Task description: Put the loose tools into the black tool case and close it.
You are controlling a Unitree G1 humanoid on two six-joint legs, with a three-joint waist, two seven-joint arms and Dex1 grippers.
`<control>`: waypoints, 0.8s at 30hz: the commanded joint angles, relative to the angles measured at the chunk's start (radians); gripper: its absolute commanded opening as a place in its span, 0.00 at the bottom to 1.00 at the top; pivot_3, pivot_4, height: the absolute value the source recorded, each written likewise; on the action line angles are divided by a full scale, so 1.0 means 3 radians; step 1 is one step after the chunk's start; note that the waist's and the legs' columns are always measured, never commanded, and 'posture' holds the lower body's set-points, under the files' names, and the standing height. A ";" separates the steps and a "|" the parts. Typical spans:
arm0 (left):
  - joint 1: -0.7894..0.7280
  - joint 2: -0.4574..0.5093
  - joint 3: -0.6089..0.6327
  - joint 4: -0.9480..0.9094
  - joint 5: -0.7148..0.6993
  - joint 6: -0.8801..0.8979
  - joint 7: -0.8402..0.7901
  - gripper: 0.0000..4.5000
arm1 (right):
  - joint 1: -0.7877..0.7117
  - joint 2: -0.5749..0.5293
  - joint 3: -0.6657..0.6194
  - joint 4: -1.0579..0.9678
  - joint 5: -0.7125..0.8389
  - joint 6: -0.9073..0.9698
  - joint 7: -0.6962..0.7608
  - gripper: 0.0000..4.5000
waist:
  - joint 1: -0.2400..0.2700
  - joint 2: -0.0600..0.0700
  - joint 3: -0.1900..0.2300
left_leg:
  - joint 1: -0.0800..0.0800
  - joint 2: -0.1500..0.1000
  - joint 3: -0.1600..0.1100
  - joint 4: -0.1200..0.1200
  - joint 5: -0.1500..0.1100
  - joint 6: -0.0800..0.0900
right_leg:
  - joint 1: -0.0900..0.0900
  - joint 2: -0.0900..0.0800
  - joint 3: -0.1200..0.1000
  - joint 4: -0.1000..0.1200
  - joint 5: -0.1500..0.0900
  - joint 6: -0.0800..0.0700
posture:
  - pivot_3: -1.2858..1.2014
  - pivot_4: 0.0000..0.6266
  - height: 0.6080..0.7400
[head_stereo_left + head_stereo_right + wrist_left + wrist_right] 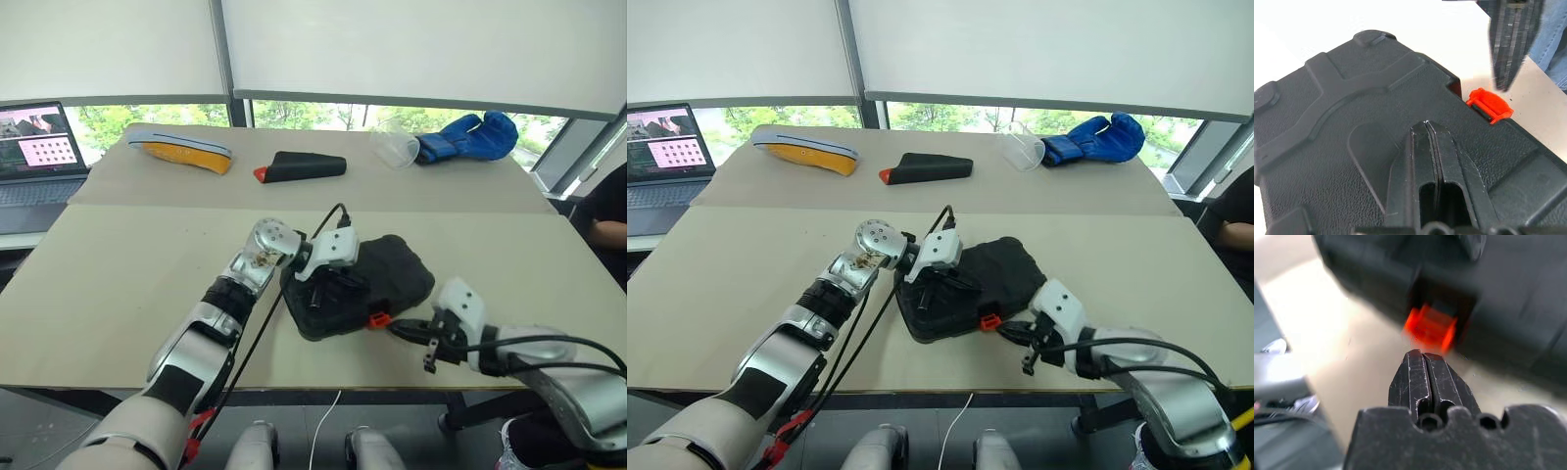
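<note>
Right gripper (397, 330), fingers pressed together and empty, is aimed at the orange latch (377, 319), likely to snap it home. Black tool case (392, 274) is lid-side up at the table's (127, 284) near edge, pinned by the left gripper (315, 297), also pinched empty. Latch is blurred in the right wrist view.

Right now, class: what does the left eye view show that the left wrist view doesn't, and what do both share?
Left eye view alone: the laptop, blue boxing glove and black wedge-shaped pouch beyond the case. Left wrist view alone: the moulded ribs on the lid and the left gripper shut, pressed on it. Both: the closed black tool case, its orange latch and the right gripper.
</note>
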 commanded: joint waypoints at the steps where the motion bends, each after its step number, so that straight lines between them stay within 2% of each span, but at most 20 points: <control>1: 0.0053 0.0008 -0.0121 0.0112 0.0152 0.0024 -0.0001 0.01 | 0.0037 0.0040 -0.0129 -0.0130 0.0004 -0.0071 -0.0070 0.00 | -0.0011 0.0000 0.0000 | 0.0000 0.0000 0.0000 0.0000 0.0000 0.0000 | -0.0001 0.0000 0.0000 0.0000 0.0001 0.0000 | 0.52 0.24 1.00; 8: 0.0012 -0.0042 -0.0138 0.0149 0.0155 0.0001 -0.0006 0.01 | 0.0025 0.0220 0.0226 0.0084 -0.0312 -0.0252 -0.0206 0.00 | -0.0007 0.0000 0.0000 | 0.0001 0.0000 0.0000 0.0000 -0.0003 -0.0004 | -0.0001 0.0000 0.0000 0.0000 0.0001 0.0001 | 0.52 0.24 1.00; 15: 0.0004 -0.0050 -0.0157 0.0175 0.0178 -0.0063 -0.0031 0.01 | -0.0341 0.0479 0.0427 0.0431 -0.0641 -0.0464 -0.0384 0.00 | -0.0010 0.0000 0.0000 | -0.0002 -0.0001 0.0000 0.0000 -0.0001 -0.0001 | -0.0003 0.0000 0.0000 -0.0002 0.0002 0.0001 | 0.52 0.24 1.00; 24: 0.0059 -0.0070 -0.0204 0.0232 0.0259 -0.0216 0.0001 0.01 | -0.0636 0.0641 0.0120 -0.0111 -0.0201 0.0055 -0.0448 0.00 | -0.0034 0.0000 0.0000 | -0.0005 0.0002 0.0000 -0.0001 0.0000 0.0000 | -0.0007 0.0003 0.0000 -0.0002 0.0002 0.0000 | 0.52 0.24 1.00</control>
